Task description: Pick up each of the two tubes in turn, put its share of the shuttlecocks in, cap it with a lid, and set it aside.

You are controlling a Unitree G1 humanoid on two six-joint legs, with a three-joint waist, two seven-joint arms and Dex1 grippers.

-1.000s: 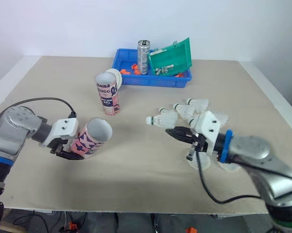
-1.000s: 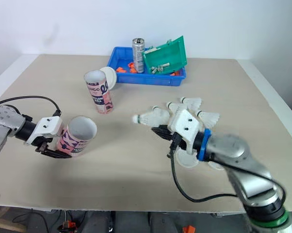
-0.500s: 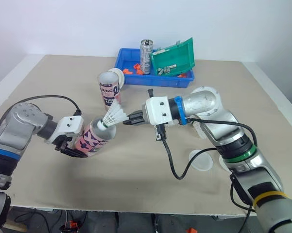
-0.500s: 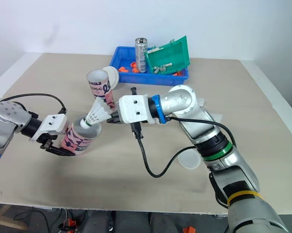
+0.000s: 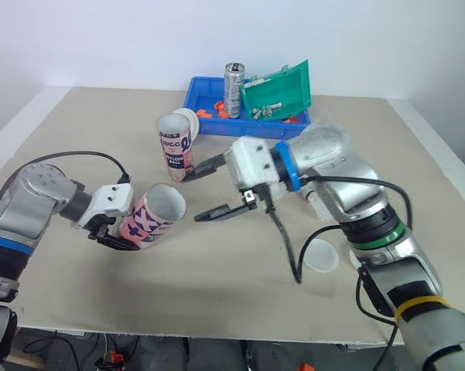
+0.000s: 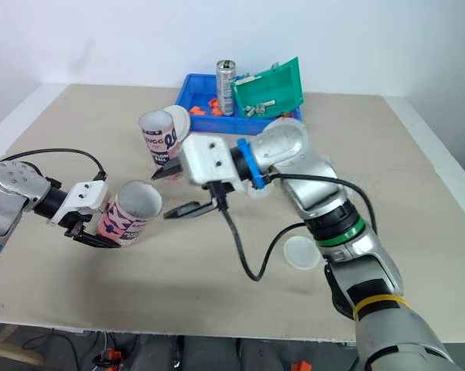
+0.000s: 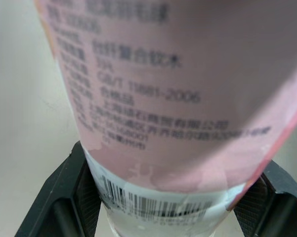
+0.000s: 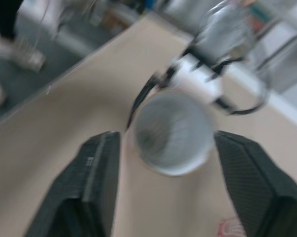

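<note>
My left gripper [image 5: 121,229] is shut on a pink printed tube [image 5: 148,217], held tilted above the table with its open mouth [image 8: 172,132] facing my right gripper. My right gripper [image 5: 193,196] hangs open just in front of that mouth, one finger above and one below, with nothing between them. No shuttlecock shows at the mouth, and I cannot make out what lies inside. In the left wrist view the tube [image 7: 163,98] sits between both black fingers [image 7: 64,197]. A second pink tube [image 5: 174,148] stands upright further back, a white lid [image 5: 189,120] leaning behind it. Another white lid [image 5: 321,255] lies flat near my right arm.
A blue bin [image 5: 217,124] at the back holds a silver can [image 5: 232,89], a tilted green box [image 5: 277,89] and small orange parts. My right arm [image 5: 333,166] stretches across the middle of the table and hides what lies behind it.
My right gripper carried a shuttlecock from the pile to the held tube's mouth, then opened and drew back a little. The shuttlecock no longer sticks out. The left gripper kept its hold.
</note>
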